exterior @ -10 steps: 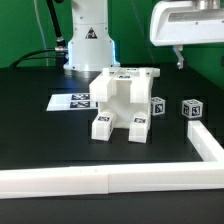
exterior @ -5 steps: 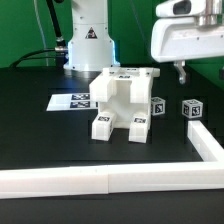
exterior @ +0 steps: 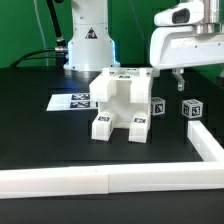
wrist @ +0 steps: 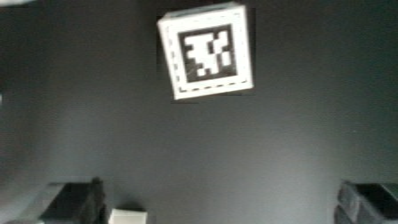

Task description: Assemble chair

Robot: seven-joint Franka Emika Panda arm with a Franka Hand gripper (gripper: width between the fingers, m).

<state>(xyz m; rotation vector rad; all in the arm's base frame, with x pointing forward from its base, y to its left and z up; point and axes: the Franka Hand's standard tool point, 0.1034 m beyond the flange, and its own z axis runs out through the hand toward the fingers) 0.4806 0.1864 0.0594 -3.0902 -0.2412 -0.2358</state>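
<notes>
Overhead: gripper (exterior: pixel 179 84), fingers (wrist: pixel 75 203) spread wide, clear of loose cube (exterior: pixel 191 107); chair (exterior: pixel 122 100) mid-table; border rail (exterior: pixel 100 180) hemming near edge.

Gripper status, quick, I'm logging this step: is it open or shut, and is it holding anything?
Gripper: open, jaws spread wide, holding nothing.

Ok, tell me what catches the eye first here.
The blocky white chair stands partly built mid-table, tags on its faces. At the exterior view's right a loose tagged cube sits on the black table, and the gripper hangs open above that side.
</notes>
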